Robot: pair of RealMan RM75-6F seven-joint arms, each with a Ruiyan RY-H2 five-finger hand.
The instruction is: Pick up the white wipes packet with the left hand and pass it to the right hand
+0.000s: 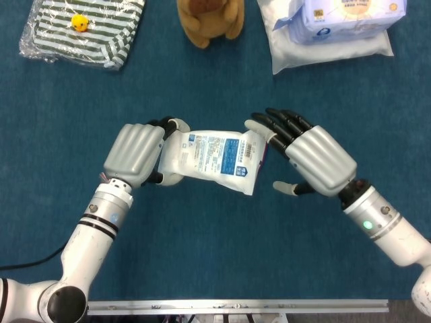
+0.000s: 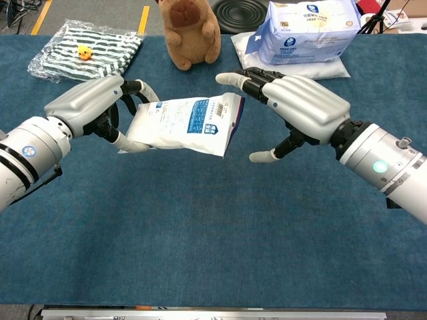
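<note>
White wipes packet: held above the blue table at frame centre, gripped at its left end by the left hand, fingers wrapped around it. Right hand: fingers spread apart, nothing clasped; fingertips placed over the packet's right edge, thumb kept clear. Along the upper edge are seen a striped bag, brown plush toy and tissue pack.

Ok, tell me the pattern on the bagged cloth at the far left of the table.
Dark green and white stripes on the bagged cloth, clearest in the head view.
</note>
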